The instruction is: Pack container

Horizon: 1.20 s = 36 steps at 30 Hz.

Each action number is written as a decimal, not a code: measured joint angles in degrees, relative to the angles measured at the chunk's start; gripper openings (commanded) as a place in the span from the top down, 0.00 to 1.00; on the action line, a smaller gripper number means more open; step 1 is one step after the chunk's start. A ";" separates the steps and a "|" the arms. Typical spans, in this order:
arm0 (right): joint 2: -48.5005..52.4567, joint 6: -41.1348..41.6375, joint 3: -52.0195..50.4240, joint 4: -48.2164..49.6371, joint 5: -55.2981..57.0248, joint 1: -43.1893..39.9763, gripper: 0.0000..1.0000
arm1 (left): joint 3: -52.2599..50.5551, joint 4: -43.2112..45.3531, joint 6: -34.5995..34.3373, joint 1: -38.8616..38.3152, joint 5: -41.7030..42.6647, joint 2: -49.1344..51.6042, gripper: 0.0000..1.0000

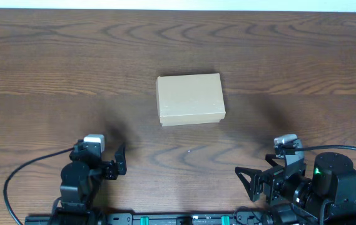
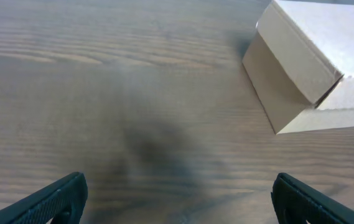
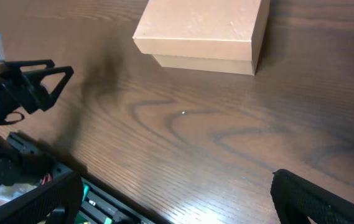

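Wooden table (image 1: 40,62) fills the room's view; at its near edge the right gripper (image 3: 175,180) and left gripper (image 2: 178,183) sit low, jaws spread wide, holding nothing. Between them, farther off, the tan container (image 1: 190,99) rests at the centre, lid closed, contents hidden

Container (image 1: 190,99): small plain tan cardboard box w/ lid shut, lying flat on worktop (image 1: 52,69) approx centre, slightly skewed, long side running left-right, nothing touching it.
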 measured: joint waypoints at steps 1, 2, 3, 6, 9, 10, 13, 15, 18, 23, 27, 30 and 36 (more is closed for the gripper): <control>0.00 -0.02 0.00 0.00 -0.02 0.00 0.01 | -1.09 -0.02 -0.02 0.39 0.39 -1.53 0.05; 0.00 -0.02 0.02 0.00 0.00 0.00 0.01 | -1.84 0.02 -0.02 0.63 0.61 -2.64 0.04; 0.00 -0.02 0.02 0.02 0.00 0.00 0.01 | -2.08 0.07 -0.04 0.79 0.74 -3.45 0.05; 0.02 0.00 0.00 -0.02 0.00 0.00 0.01 | -2.16 1.11 -0.02 1.16 1.05 -5.79 0.05; 0.00 0.00 0.00 0.00 0.00 0.00 0.01 | -2.19 1.20 -0.02 1.18 1.05 -6.86 0.04; 0.00 0.00 0.00 0.00 -0.02 0.00 0.01 | -2.19 1.20 -0.02 1.18 1.05 -7.04 0.05; 0.00 0.00 0.00 0.00 0.00 0.00 0.01 | -2.19 1.22 -0.02 1.18 1.05 -8.09 0.05; 0.00 0.00 0.00 0.00 -0.02 0.00 0.01 | -2.19 1.25 -0.02 1.18 1.05 -8.63 0.05; 0.00 0.00 0.00 0.00 -0.02 0.00 0.01 | -2.19 1.25 -0.02 1.18 1.07 -8.68 0.05; 0.00 0.00 0.00 0.00 -0.02 0.00 0.01 | -2.19 1.25 -0.02 1.18 1.07 -8.68 0.05; 0.00 0.00 0.00 0.00 -0.02 0.00 0.01 | -2.19 1.25 -0.02 1.18 1.07 -8.68 0.05; 0.00 0.00 0.00 0.00 -0.02 0.00 0.01 | -2.19 1.25 -0.02 1.18 1.07 -8.68 0.05; 0.00 0.00 0.00 0.00 -0.02 0.00 0.01 | -2.19 1.25 -0.02 1.18 1.07 -8.68 0.05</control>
